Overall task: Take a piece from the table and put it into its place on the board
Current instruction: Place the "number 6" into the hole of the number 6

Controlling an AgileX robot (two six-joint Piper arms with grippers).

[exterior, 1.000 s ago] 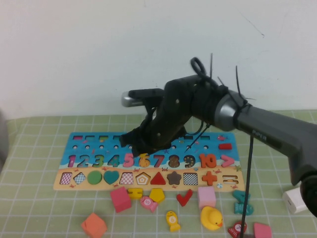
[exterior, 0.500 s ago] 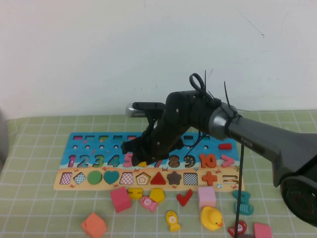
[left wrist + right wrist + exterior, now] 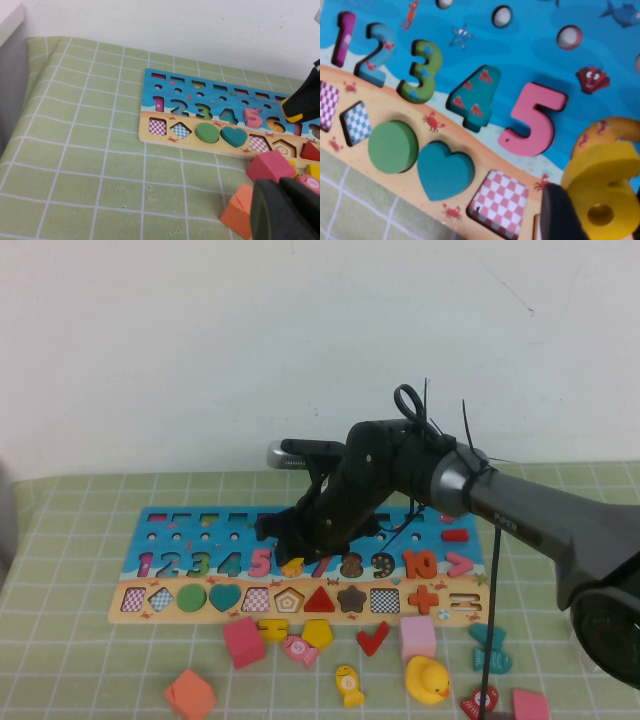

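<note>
Now right gripper (image 3: 293, 558) pinching yellow 6 (image 3: 600, 197) over board (image 3: 180, 515) — beside pink 5 (image 3: 532, 120); left gripper (image 3: 287, 210) (fingers unclear) parked.

Board (image 3: 160, 532) lying across the desk (image 3: 80, 660), loose blocks before it; piece (image 3: 292, 566) over the numeral row between 5 and 7, in the right gripper (image 3: 296, 558); left gripper (image 3: 285, 212) near the desk's left front

right gripper (image 3: 290, 558): shifted slightly right over board (image 3: 170, 530) | piece (image 3: 293, 565): now mostly hidden beneath it
</note>
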